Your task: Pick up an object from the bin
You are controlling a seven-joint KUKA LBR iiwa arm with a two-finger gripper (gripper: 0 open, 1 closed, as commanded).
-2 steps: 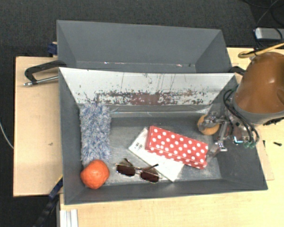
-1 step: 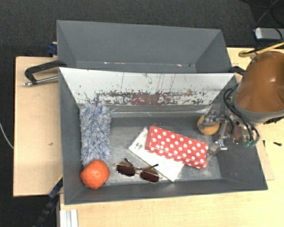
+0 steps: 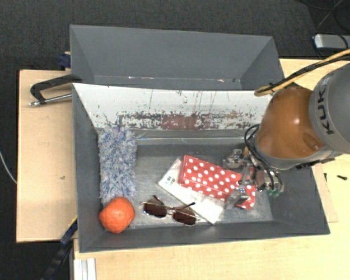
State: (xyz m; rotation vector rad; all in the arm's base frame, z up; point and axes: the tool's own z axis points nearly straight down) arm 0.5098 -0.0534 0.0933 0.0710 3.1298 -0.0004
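Note:
My gripper point(image 3: 240, 198) is low in the bin's right part, its fingertips down at the right end of a red packet with white dots point(image 3: 213, 179). The packet lies flat on a white card or booklet point(image 3: 174, 179) in the middle of the floor. A pair of sunglasses with dark red lenses point(image 3: 169, 210) lies just in front of them, to the gripper's left. The gap between the fingers is hidden by the wrist parts.
A fluffy blue-grey cloth point(image 3: 116, 159) runs along the left wall, and an orange ball point(image 3: 116, 214) sits in the front left corner. The arm's orange cover hangs over the bin's right side.

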